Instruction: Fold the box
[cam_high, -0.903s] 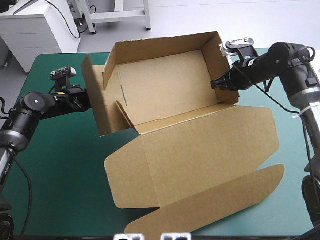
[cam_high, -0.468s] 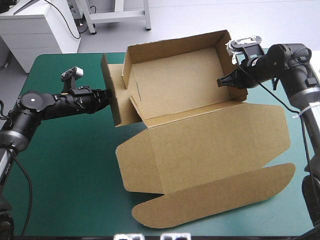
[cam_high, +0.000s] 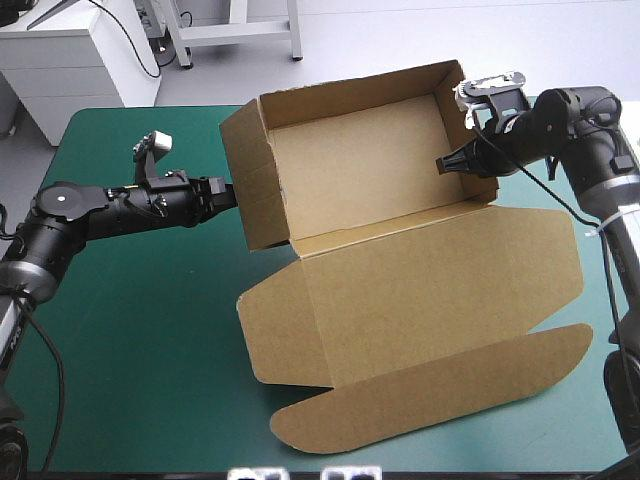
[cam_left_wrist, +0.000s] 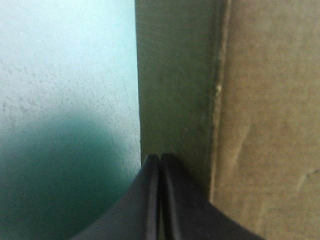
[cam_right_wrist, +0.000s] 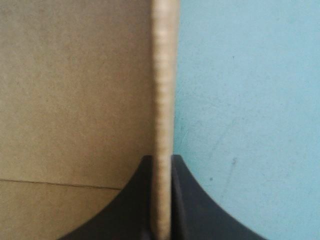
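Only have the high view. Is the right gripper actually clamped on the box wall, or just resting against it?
Observer: Clamped. In the right wrist view the box wall's edge runs up between the right gripper fingers, one finger on each face.
Operator: Left gripper holding board too?
Observer: No. In the left wrist view the left gripper is shut on nothing. Its fingers meet in a point aimed at the wall's outer face.
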